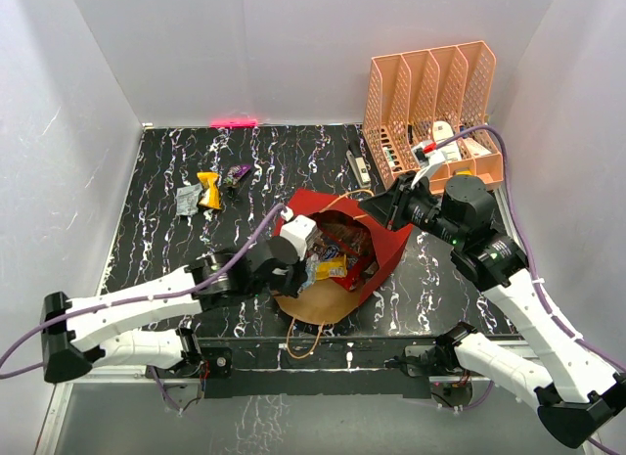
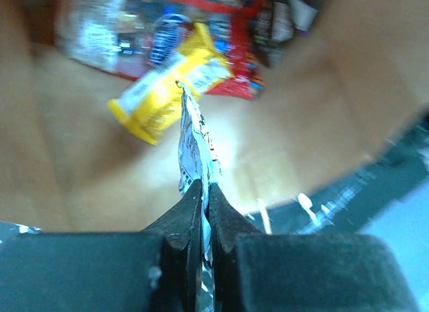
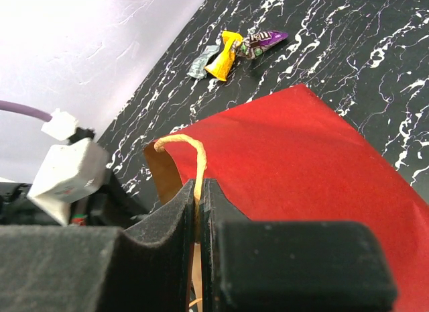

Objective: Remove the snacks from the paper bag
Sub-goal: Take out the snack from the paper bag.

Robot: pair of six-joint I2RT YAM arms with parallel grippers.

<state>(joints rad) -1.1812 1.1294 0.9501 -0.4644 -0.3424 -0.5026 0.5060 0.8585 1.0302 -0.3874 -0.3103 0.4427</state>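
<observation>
The paper bag (image 1: 389,248) lies on its side, red outside and brown inside, its mouth toward the arms. My left gripper (image 2: 204,188) reaches into the mouth and is shut on the edge of a silver-grey snack packet (image 2: 194,141). Deeper in the bag lie a yellow packet (image 2: 167,80) and glossy red bags (image 2: 231,60). My right gripper (image 3: 199,186) is shut on the bag's brown cord handle (image 3: 191,147) and holds the upper wall up. Three snacks lie on the table at the back left: silver (image 1: 187,201), yellow (image 1: 209,191) and purple (image 1: 235,174).
An orange slotted rack (image 1: 430,88) stands at the back right with white and dark items at its foot. A slim pale object (image 1: 357,166) lies just left of it. The bag's second cord handle (image 1: 298,342) hangs over the table's front edge.
</observation>
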